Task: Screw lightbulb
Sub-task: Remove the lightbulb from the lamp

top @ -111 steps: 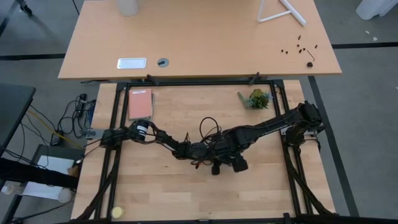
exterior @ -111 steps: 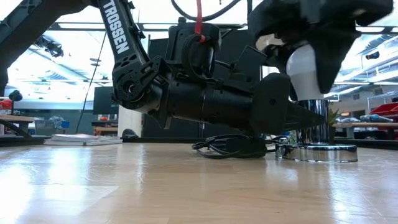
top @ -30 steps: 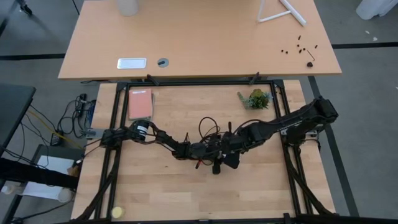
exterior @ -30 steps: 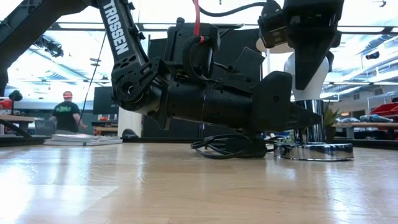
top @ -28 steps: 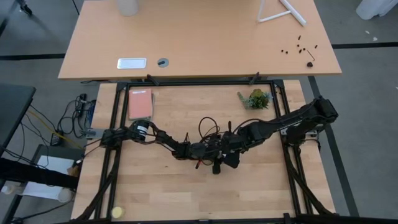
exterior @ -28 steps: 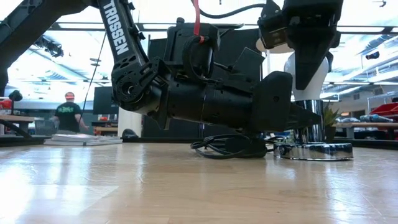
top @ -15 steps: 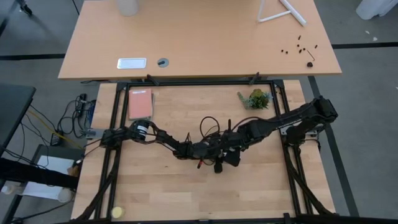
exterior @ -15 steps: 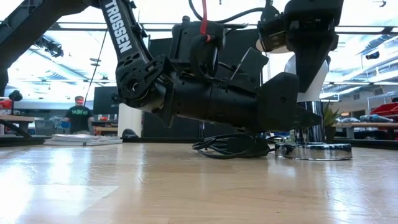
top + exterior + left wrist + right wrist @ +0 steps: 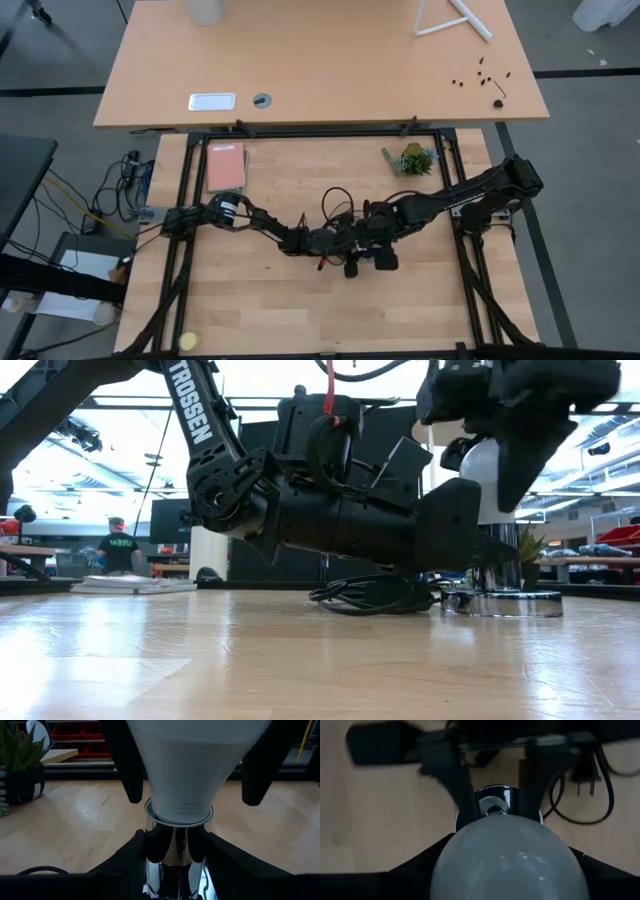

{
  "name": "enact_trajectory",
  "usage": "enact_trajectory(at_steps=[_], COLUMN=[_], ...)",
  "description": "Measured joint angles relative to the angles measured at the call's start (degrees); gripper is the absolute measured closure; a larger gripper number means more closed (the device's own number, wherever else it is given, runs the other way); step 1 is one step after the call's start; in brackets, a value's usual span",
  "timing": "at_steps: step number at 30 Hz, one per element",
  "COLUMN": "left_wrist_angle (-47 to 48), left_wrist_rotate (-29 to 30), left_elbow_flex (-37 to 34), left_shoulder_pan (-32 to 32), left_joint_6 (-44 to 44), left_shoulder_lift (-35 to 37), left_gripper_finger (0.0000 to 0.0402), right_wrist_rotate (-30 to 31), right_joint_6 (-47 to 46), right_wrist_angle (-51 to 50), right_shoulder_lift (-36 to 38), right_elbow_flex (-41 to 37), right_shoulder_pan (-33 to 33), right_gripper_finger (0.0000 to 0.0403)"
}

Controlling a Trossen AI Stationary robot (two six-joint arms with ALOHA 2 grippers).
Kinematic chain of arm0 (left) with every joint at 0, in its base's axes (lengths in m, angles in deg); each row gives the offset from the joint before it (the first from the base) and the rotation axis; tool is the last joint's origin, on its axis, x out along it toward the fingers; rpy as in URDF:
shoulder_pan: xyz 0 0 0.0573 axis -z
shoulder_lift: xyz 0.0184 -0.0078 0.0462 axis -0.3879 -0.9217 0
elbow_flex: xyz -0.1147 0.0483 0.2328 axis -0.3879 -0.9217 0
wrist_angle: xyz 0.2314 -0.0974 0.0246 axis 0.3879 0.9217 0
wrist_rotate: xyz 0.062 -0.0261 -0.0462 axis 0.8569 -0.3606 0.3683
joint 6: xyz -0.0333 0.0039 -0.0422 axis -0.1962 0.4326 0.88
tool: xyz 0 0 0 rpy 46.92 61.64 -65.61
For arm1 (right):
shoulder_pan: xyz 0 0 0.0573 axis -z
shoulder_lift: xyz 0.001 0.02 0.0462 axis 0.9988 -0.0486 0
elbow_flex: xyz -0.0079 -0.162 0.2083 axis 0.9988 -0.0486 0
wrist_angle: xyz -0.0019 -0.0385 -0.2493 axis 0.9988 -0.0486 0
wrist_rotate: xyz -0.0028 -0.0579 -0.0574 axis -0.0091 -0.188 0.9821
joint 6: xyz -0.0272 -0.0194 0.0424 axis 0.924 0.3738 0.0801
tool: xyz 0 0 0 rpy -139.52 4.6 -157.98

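Observation:
The white lightbulb (image 9: 487,470) stands upright with its narrow end in the chrome socket stem (image 9: 175,840). The stem rises from a round silvery base disc (image 9: 505,603) that rests flat on the table's middle. My left gripper (image 9: 348,245) lies low and level and is shut on the stem. My right gripper (image 9: 374,258) comes down from above and is shut on the bulb (image 9: 505,860). The high view hides the bulb under my right gripper. My left gripper pinches the chrome socket stem (image 9: 161,845) between its two fingers, just below the bulb's neck. The fingers come in level from the table's left, across the upright stem. The base disc stays flat on the table. My right gripper holds the bulb's wide upper part (image 9: 150,750) between its two fingers (image 9: 127,770), one on each side. The fingers point down from above. The bulb stands upright with its narrow end in the socket.
The black cord (image 9: 365,595) lies coiled on the table beside the socket. A small potted plant (image 9: 412,158) stands at the far right and a pink notebook (image 9: 225,167) at the far left. A yellow ball (image 9: 188,342) lies at the near left corner. A person (image 9: 117,545) stands far off in the room.
My right gripper has turned about the upright bulb: in the low view it showed narrow a second ago and shows broad now. The bulb stays upright in the socket, and the base disc has stayed in place.

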Motion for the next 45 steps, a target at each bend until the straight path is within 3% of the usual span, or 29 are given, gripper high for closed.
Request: enact_trajectory(at_steps=[17,22,29,45], left_wrist_angle=[-0.04,0.00,0.05,0.32], left_wrist_rotate=[-3.92,-4.14,-4.76,-4.67], left_elbow_flex=[0.00,0.00,0.00,0.09], left_shoulder_pan=[0.02,0.03,0.26,0.37], left_joint_6=[-3.59,-3.58,-3.81,-3.82], left_shoulder_lift=[0.09,0.09,0.09,0.09], left_gripper_finger=[0.0223,0.0223,0.0223,0.0223], right_wrist_rotate=[0.12,3.17,3.68,0.76], right_joint_6=[66.68,80.70,67.56,10.00], right_wrist_angle=[-0.66,-0.33,-0.33,-2.69], right_shoulder_lift=[-0.04,-0.04,-0.04,-0.02], right_elbow_flex=[-0.07,-0.09,-0.07,0.17], right_shoulder_pan=[1.03,0.98,-0.44,-1.99], right_gripper_finger=[0.0140,0.0131,0.0127,0.0021])
